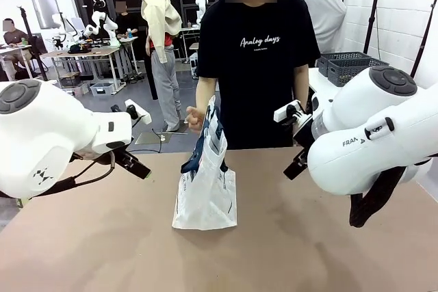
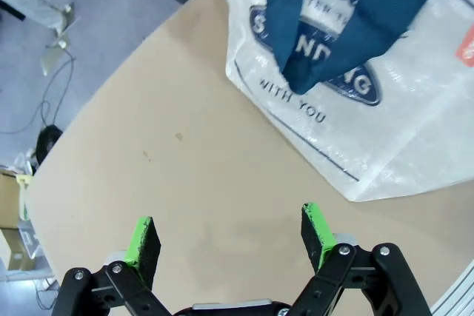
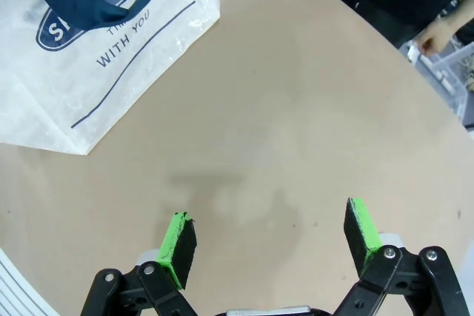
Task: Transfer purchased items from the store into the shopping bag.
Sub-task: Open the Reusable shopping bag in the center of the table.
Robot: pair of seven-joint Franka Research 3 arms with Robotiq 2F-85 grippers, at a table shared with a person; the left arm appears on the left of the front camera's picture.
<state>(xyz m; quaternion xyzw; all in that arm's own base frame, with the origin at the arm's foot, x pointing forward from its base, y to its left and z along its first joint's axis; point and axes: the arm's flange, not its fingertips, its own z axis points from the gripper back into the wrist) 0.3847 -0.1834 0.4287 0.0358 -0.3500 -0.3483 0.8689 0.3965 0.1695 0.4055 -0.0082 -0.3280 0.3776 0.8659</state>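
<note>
Left gripper: jaws spread, empty, above the table. Right gripper: likewise spread, empty. Shopping bag: between both arms at table centre, base on the top, standing upright by itself, person's hand near it. Likely risk: bag slumps or its mouth closes, so dropped items miss or topple it.

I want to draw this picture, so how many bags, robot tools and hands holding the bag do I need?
shopping bag: 1
robot tools: 2 (left tool, right tool, both open)
hands holding the bag: 0
Total: 3
</note>
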